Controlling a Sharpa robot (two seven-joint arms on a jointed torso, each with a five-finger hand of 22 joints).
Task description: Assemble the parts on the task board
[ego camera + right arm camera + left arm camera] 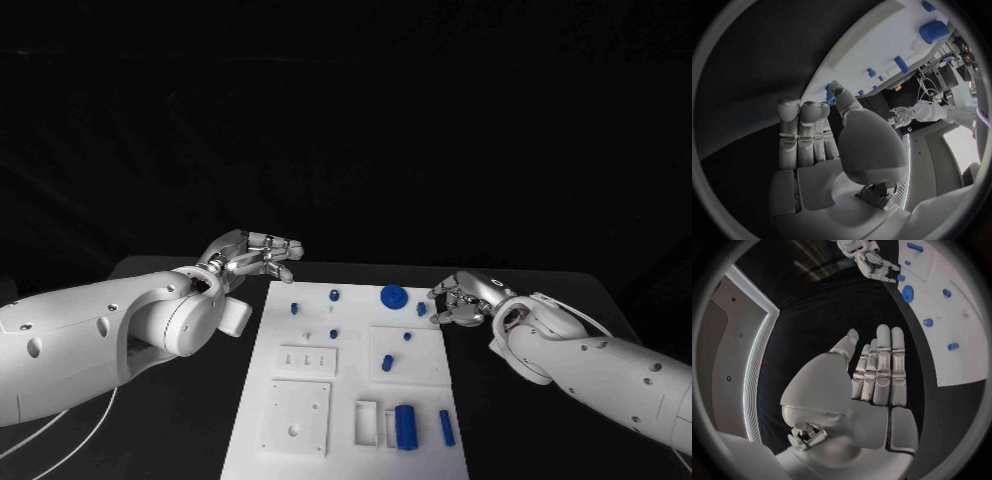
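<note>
Your white board (310,420) lies mid-surface; the blue disc (392,295) sits at its 12 o'clock end. Left robot hand (257,256) is empty, fingers straight; right robot hand (459,299), beside the disc, I cannot tell. Parts look small, rigid, light, likely slippery: pinch the disc's rim.

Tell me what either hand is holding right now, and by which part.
Nothing. The left hand is open, fingers straight; the right hand hangs empty by the task board.

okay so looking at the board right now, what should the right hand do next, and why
Probably ease the right hand inward onto the small blue part at the task board's far edge. That hand holds nothing, hovers just beside it, and the left hand sits off the board's far corner.
</note>
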